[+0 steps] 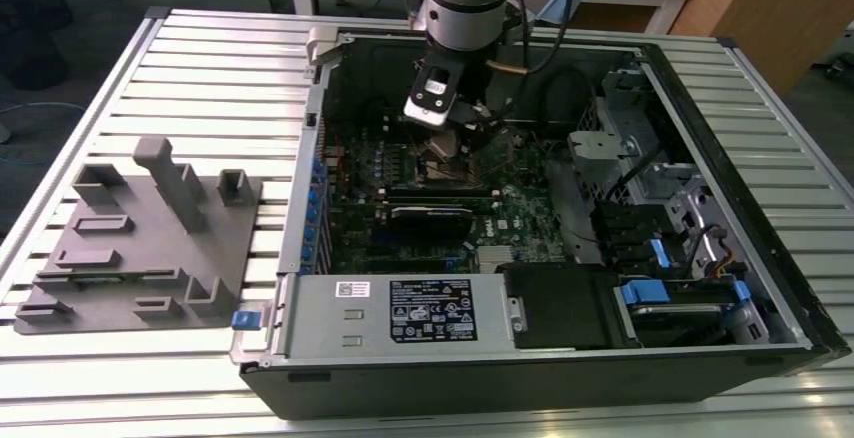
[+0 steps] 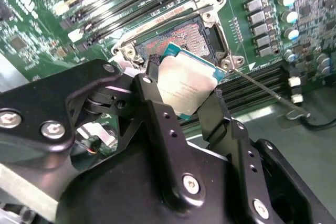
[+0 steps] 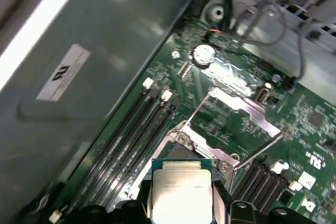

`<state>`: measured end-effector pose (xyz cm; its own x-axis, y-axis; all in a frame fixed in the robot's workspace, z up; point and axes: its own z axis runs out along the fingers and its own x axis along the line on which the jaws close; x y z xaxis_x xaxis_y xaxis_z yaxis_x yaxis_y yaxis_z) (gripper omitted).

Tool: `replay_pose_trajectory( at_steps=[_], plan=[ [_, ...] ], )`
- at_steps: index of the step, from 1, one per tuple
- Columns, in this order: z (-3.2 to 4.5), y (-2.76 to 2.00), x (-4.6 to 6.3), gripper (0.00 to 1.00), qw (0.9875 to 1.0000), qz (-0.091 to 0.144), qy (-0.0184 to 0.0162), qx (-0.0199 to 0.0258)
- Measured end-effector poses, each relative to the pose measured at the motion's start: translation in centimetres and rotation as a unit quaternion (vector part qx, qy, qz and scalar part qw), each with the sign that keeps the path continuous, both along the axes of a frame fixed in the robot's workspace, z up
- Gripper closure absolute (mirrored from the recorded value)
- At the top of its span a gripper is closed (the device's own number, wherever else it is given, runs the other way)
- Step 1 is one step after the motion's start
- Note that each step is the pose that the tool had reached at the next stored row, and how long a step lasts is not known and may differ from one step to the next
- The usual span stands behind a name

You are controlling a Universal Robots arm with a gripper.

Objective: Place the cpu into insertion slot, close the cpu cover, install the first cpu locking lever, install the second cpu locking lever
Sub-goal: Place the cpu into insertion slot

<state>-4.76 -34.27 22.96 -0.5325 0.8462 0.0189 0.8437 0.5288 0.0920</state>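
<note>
My gripper (image 2: 185,92) is shut on the cpu (image 2: 185,82), a flat silvery square chip with a green edge, pinched between two black fingers (image 2: 153,109). In the first wrist view the cpu (image 3: 181,188) hangs just above and a little short of the insertion slot (image 3: 185,150). In the second wrist view the insertion slot (image 2: 184,36) lies open, its pin field bare inside a silvery rim. The cpu cover (image 3: 247,109) stands swung up behind the socket. Two thin locking levers (image 3: 195,113) (image 3: 260,149) stick up, unlatched. In the exterior view my gripper (image 1: 451,143) is down inside the computer case.
The open computer case (image 1: 747,353) lies on a slatted metal table. Memory slots (image 3: 131,135) run beside the socket, and capacitors (image 2: 286,3) line its other side. A labelled power supply (image 1: 400,308) and drive bays (image 1: 667,288) fill the near end. A grey fixture plate (image 1: 134,243) sits at the exterior view's left.
</note>
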Motion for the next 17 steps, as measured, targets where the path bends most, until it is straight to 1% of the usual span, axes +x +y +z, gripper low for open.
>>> replay_pose_trajectory(
  at_steps=[2, 5, 7, 9, 12, 15, 17],
  plan=[
    [-0.04, 0.0, 0.0, 0.46, 0.9998, -0.018, 0.0, 0.0],
    [-0.1, 0.0, 0.0, 0.46, 0.999, -0.045, 0.0, 0.0],
    [-0.15, 0.0, 0.0, 0.46, 0.998, -0.064, 0.0, 0.0],
    [-0.18, 0.0, 0.0, 0.46, 0.9967, -0.082, 0.0, 0.0],
    [-0.24, 0.0, 0.0, 0.46, 0.9941, -0.109, 0.0, 0.0],
    [-0.29, 0.0, 0.0, 0.46, 0.9907, -0.136, 0.0, 0.0],
    [-0.32, 0.0, 0.0, 0.46, 0.9881, -0.154, 0.0, 0.0]
  ],
)
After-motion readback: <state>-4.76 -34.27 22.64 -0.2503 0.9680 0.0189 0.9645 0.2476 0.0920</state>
